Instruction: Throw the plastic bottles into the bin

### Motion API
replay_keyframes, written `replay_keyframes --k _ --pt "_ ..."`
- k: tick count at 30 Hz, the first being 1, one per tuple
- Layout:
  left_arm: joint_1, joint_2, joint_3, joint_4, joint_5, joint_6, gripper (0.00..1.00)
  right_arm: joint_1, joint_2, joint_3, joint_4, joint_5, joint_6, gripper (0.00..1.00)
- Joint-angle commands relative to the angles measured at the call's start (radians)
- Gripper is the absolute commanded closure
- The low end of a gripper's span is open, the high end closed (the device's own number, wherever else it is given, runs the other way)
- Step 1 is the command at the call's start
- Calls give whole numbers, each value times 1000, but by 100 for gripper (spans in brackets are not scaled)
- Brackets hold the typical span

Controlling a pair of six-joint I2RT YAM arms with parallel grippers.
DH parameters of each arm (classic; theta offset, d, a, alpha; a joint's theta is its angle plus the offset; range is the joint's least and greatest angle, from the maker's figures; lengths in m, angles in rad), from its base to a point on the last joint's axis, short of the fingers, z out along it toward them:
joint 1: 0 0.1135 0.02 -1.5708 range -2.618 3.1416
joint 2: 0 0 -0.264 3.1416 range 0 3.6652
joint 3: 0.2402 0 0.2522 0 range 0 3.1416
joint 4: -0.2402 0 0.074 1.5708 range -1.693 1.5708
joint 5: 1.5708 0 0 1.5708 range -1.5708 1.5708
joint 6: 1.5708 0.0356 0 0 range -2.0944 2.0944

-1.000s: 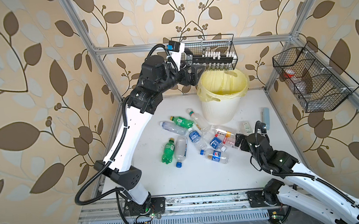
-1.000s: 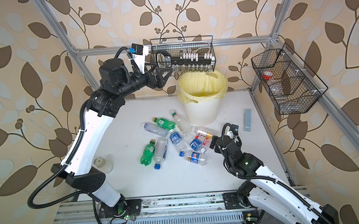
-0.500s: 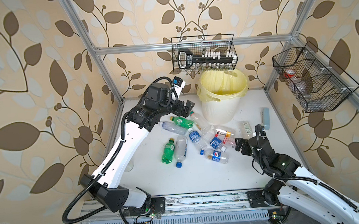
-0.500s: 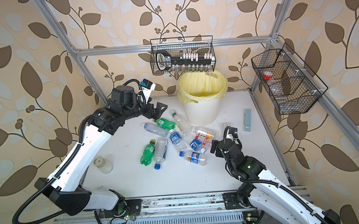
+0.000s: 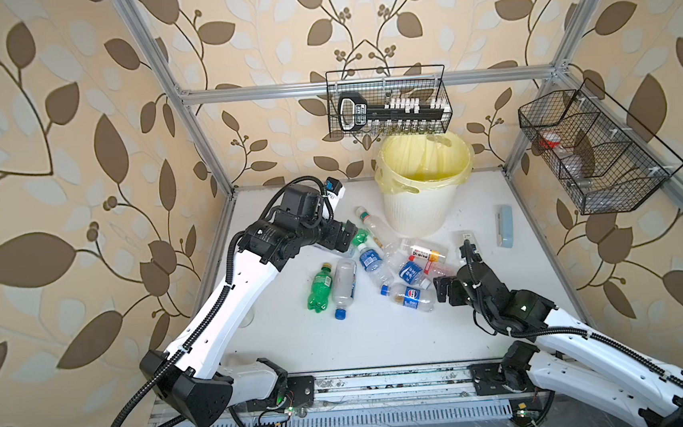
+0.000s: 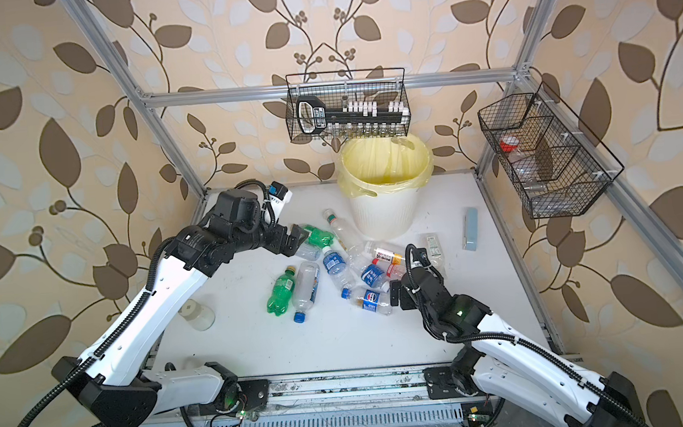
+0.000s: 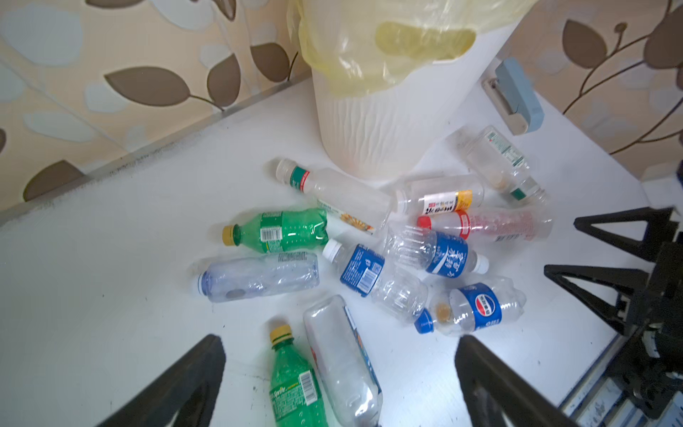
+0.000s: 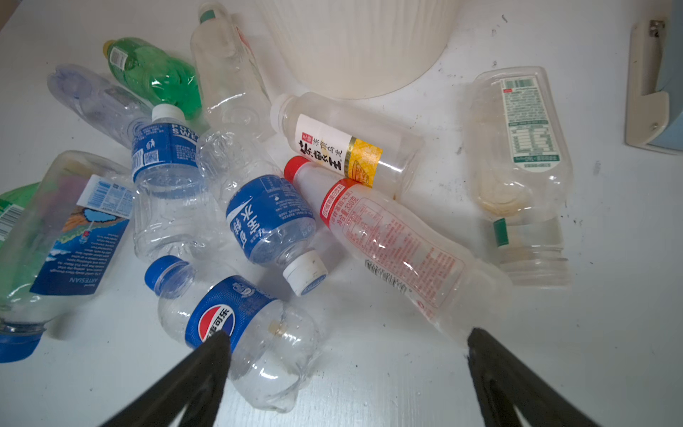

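Both pairs of jaws gape wide, empty. In both top views the left gripper [image 6: 296, 237] has dropped from above the round cream-white ribbed plastic bin [image 5: 415, 217], upper centre, to a green plastic bottle [image 6: 320, 236] at the pile's upper left; another pick seems due. A black wire basket [image 5: 387, 102] hangs above the bin's far rim. Left wrist view: clear plastic bottles [image 7: 369, 273] crowd mid-frame, touching. Right wrist view: the right gripper [image 8: 349, 334] hovers by a blue-labelled Pepsi bottle [image 8: 236, 321], lower left; a flat pale-blue case [image 8: 670, 122] lies far right.

Bin [image 5: 415, 213] cream, ribbed, yellow liner; green bottle [image 5: 320, 288].
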Motion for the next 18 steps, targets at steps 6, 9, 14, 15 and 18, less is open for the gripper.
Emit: replay_keyframes --k 6,9,14,15,18 --pt "8 -59 -122 -22 -125 107 1 91 63 2 30 -9 -70 0" --pt "25 -110 -213 26 -133 129 1 115 82 10 33 -16 -81 0" --pt "67 -160 -325 63 -56 146 1 137 98 8 50 -76 -126 0" --pt "76 -165 -335 61 -42 158 1 141 99 8 54 -84 -132 0" --pt "113 -173 -357 51 -3 205 1 147 95 5 66 -115 -155 0"
